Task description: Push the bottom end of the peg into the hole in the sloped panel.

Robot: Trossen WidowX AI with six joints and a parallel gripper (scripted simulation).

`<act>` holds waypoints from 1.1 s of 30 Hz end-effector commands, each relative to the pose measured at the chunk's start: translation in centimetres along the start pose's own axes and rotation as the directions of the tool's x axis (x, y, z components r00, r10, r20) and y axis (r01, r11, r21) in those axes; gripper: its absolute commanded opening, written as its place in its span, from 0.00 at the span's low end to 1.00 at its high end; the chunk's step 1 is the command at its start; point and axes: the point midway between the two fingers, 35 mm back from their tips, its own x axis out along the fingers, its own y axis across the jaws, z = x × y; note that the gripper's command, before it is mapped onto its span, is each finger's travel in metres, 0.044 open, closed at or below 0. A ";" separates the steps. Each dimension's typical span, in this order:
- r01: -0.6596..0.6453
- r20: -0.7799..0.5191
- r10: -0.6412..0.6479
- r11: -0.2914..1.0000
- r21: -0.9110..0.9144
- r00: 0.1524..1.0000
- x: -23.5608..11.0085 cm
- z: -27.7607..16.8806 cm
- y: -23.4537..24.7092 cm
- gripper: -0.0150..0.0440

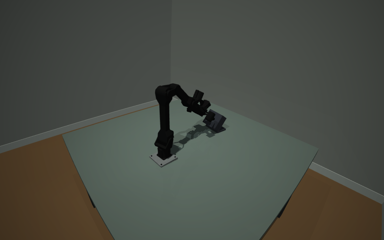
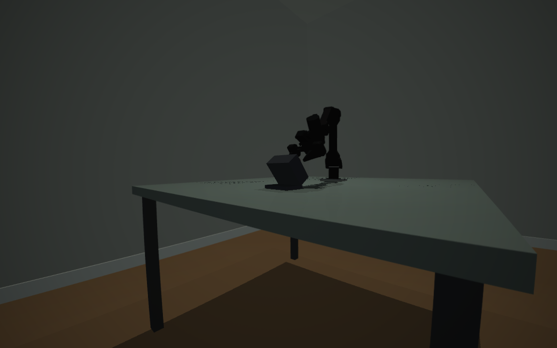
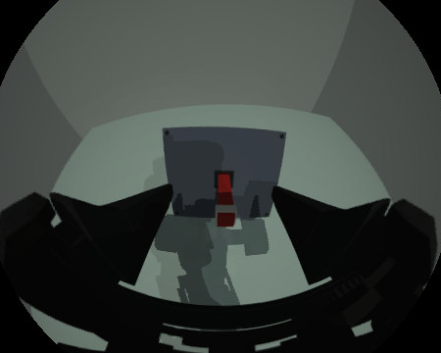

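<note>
Grey-green table (image 2: 402, 216) on dark legs (image 2: 150, 259); brown floor (image 1: 23, 194); grey walls (image 1: 277, 59), pale baseboard (image 2: 77, 272).
</note>
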 end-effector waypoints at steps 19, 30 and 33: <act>0.001 0.002 -0.001 1.000 0.003 1.000 -2.8 0.3 0.2 1.00; -0.001 0.002 0.001 1.000 0.002 1.000 -4.1 0.3 0.2 1.00; -0.001 0.002 0.001 1.000 0.001 1.000 -4.5 0.3 0.2 1.00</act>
